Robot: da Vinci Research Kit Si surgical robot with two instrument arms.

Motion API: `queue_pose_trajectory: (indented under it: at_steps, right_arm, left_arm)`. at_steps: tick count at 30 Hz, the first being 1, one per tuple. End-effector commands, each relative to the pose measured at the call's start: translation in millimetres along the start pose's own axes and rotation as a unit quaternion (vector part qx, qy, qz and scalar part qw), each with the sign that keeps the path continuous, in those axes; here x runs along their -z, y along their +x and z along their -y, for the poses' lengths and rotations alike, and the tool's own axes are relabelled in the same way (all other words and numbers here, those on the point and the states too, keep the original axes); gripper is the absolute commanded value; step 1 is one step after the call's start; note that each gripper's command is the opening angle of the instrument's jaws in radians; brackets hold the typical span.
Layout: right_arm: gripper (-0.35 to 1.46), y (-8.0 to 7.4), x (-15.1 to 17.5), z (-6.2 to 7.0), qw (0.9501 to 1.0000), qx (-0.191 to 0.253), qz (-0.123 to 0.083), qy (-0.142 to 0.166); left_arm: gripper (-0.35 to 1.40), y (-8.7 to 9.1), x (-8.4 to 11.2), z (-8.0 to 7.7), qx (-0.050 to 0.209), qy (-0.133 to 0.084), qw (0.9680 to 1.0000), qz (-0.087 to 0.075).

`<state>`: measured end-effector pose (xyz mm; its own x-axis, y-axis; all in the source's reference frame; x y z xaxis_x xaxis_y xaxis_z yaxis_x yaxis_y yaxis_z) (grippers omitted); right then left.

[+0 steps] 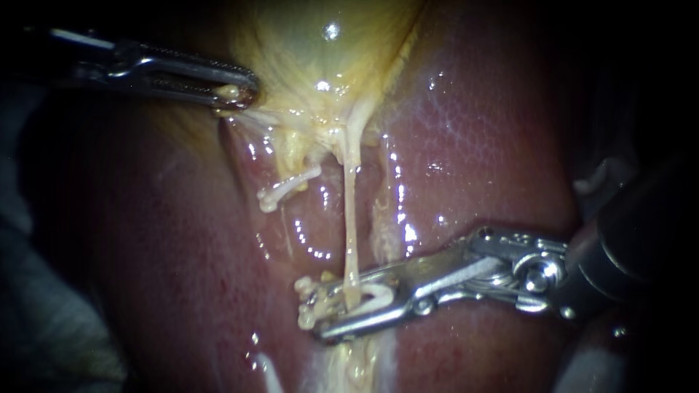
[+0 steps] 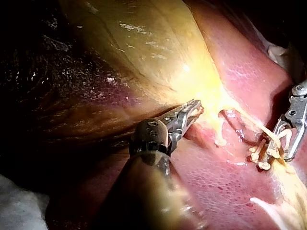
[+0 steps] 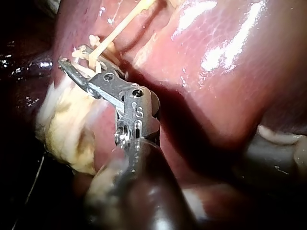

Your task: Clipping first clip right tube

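Observation:
The thin pale right tube [image 1: 351, 218] runs straight down from the yellow gallbladder [image 1: 320, 58] over the red liver [image 1: 473, 145]. At the tube's lower end, my right instrument [image 1: 328, 309] holds a white clip [image 1: 375, 292] between its jaws, which stand slightly apart on either side of the tube. The right wrist view shows the same jaws [image 3: 72, 67] at the tube [image 3: 120, 24]. My left instrument [image 1: 237, 94] is shut on the gallbladder's edge at the upper left, holding it taut; it also appears in the left wrist view [image 2: 194, 111].
A short pale tube stub [image 1: 287, 185] with a knobbed end lies left of the stretched tube. Lumpy pale fat [image 1: 309, 295] sits at the right jaws' tips, with more yellow fat [image 1: 353, 364] below them. Pale cloth [image 1: 44, 327] borders the liver at the lower left.

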<state>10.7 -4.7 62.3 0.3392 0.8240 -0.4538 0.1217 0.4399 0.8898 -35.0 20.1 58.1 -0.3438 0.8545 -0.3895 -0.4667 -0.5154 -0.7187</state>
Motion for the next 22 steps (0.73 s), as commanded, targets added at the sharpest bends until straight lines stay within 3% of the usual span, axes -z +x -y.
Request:
queue_pose_trajectory:
  at_steps: [1,5,21,22]
  right_arm:
    - [-0.01,0.0,0.1,-0.1,1.0000,0.000,-0.002,-0.003]
    - [-0.35,0.0,0.6,0.2,0.9998,-0.018,-0.007,-0.010]
    - [-0.35,-0.3,1.0,-0.2,0.9997,-0.020,-0.009,-0.013]
    - [-0.20,-0.4,1.0,-0.3,0.9995,-0.023,-0.014,-0.018]
  left_arm:
    - [-0.35,0.0,0.0,0.0,0.000,0.000,1.0000,0.000]
    - [-0.35,0.0,0.0,0.0,0.000,0.000,1.0000,0.000]
    - [-0.35,0.0,0.0,0.0,0.000,0.000,1.0000,0.000]
    - [-0.35,0.0,0.0,0.0,0.000,0.000,1.0000,0.000]
